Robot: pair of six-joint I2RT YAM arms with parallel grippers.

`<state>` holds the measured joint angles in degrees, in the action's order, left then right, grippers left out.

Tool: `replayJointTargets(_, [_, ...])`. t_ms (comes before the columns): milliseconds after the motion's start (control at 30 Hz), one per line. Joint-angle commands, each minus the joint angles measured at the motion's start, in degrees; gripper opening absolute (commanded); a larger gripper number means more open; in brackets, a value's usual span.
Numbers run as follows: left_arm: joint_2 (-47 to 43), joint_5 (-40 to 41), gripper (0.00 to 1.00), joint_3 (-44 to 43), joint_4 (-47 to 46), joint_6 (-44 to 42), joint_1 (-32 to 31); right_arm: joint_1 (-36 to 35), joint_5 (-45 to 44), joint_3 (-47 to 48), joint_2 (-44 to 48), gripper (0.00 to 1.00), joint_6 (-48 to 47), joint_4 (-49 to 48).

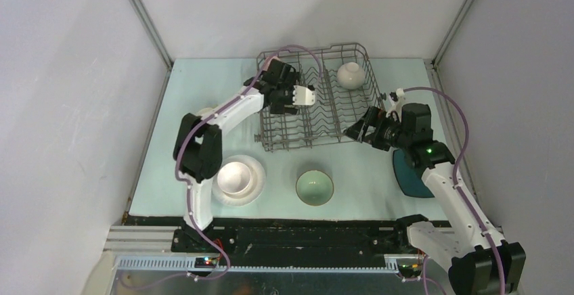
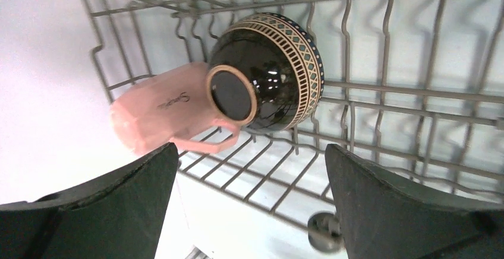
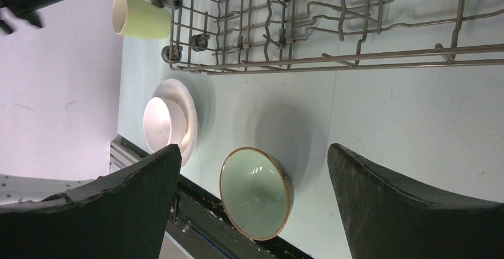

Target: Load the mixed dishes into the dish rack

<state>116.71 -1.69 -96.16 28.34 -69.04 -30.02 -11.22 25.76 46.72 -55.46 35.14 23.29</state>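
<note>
Pink mug (image 2: 160,113), brown bowl (image 2: 267,72) and white bowl (image 1: 349,75) are being carried in the dish rack (image 1: 308,145) at the bench's (image 1: 203,105) far edge; the pale green bowl (image 1: 314,187) and others are being left outside. Left tool (image 2: 248,170) and right tool (image 3: 252,152) are being held open.

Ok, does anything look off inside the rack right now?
Yes. The pink mug lies on its side on the dish rack floor, not upright between tines. The brown bowl sits tipped on edge right in front of it, foot toward the left wrist camera. No breakage or spill shows.
</note>
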Motion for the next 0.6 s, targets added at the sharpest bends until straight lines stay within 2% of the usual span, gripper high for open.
replayJointTargets(0, [-10.73, 1.09, 1.00, 1.76, 1.49, 7.65, -2.55, 0.21, 0.82, 2.24, 0.69, 0.96, -1.38, 1.17])
replayJointTargets(100, [-16.60, 4.04, 1.00, 3.83, -1.11, 17.23, -3.09, 0.22, -1.94, 2.24, 0.54, 0.95, -0.66, 2.60])
replayJointTargets(233, [-24.93, 14.56, 1.00, 11.12, -16.90, 42.14, -3.12, 0.26, -9.85, 2.24, 0.65, 0.92, 2.32, 5.78])
replayJointTargets(267, [-28.11, 15.95, 1.00, 14.01, -18.75, 45.79, -3.16, 0.29, -11.39, 2.24, 0.72, 0.92, 3.34, 7.25])
replayJointTargets(300, [-29.56, 18.00, 1.00, 15.32, -20.71, 53.56, -3.18, 0.35, -14.37, 2.24, 0.95, 0.91, 3.75, 7.93])
replayJointTargets(433, [-36.93, 16.06, 1.00, 20.78, -17.89, 72.68, -2.87, 0.54, -23.08, 2.24, 2.29, 0.90, 5.55, 13.25])
replayJointTargets(567, [-43.82, 15.24, 1.00, 27.05, -15.61, 85.81, 0.00, 0.64, -29.68, 2.24, 3.49, 0.90, 6.76, 17.29])
